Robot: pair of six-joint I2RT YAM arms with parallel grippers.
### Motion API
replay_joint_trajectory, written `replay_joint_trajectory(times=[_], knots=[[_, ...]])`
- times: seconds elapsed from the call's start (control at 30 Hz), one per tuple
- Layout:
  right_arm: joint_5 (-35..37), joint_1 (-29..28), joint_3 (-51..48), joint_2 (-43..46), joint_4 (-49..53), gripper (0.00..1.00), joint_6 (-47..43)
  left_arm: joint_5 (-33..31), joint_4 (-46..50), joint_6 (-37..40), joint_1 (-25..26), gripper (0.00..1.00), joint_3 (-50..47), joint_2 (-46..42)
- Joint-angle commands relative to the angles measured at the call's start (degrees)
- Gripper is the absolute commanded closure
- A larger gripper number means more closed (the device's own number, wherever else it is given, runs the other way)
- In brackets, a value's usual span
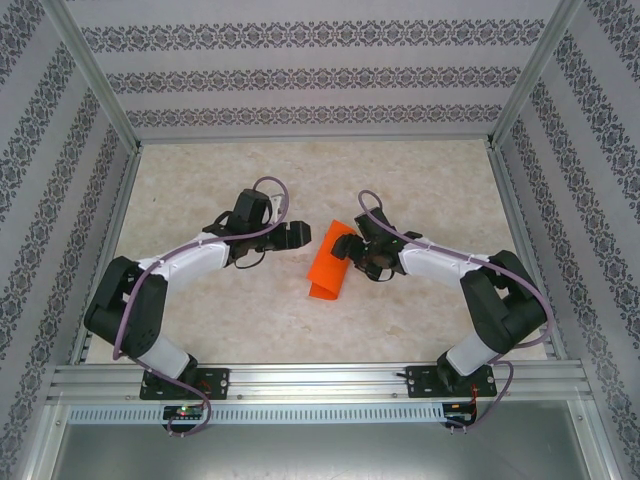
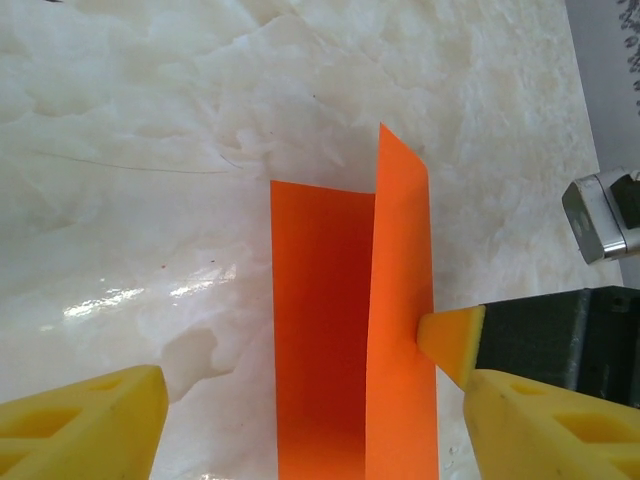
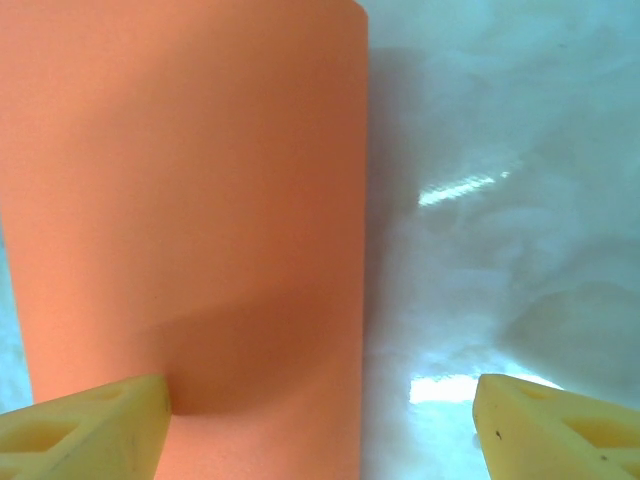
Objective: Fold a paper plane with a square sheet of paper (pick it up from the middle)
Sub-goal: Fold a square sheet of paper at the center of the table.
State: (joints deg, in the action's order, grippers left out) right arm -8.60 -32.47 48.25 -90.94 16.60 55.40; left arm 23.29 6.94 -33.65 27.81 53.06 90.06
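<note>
- Square sheet of paper (image 1: 327, 268), bright orange, is lying folded approx. mid-counter, btwn the two pincers. The top external view is showing it as a narrow strip, slightly tilted.
- In the left wrist view, one long flap is standing up off the flat part along a lengthwise crease. The rest is lying flat.
- Right pincer (image 1: 352, 250) is sitting at the paper's far right end, jaws standing wide apart and clamping nothing.
- One of its yellow fingertips (image 2: 450, 340) is touching the outer side of the raised flap.
- In the right wrist view, one of its fingers is overlapping the orange sheet and the other is sitting over bare counter.
- Left pincer (image 1: 293, 237) is hovering just beside the paper's far left end, jaws also wide apart and holding nothing.
- In the left wrist view the sheet is showing btwn its two fingers, unclamped.
- Counter (image 1: 420, 190) is looking pale, marbled and glossy, w/ light glare.
- Patterned walls (image 1: 300, 80) are enclosing it on three sides.
</note>
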Motion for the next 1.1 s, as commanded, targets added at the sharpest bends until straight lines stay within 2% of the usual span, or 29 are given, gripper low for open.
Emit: replay_joint_trajectory(times=[0.0,0.17,0.47,0.7,1.07], knots=[[0.6,0.2,1.4,-1.6,1.9,0.21,-1.1,0.4,1.2,1.1,1.1,0.23,1.3,1.1],[0.7,-0.3,1.5,-2.1,1.2,0.21,-1.0,0.7,1.5,1.0,1.3,0.33,1.7,2.4],[3.0,-1.9,3.4,-4.7,4.3,0.22,-1.8,2.4,2.0,0.8,1.6,0.41,4.0,5.3],[2.1,-2.2,4.7,-6.4,5.5,0.22,-3.6,2.7,1.8,0.6,1.7,0.44,4.3,5.7],[3.0,-2.1,4.6,-7.5,4.7,0.22,-0.7,2.7,2.0,0.8,1.6,0.45,4.0,5.8]])
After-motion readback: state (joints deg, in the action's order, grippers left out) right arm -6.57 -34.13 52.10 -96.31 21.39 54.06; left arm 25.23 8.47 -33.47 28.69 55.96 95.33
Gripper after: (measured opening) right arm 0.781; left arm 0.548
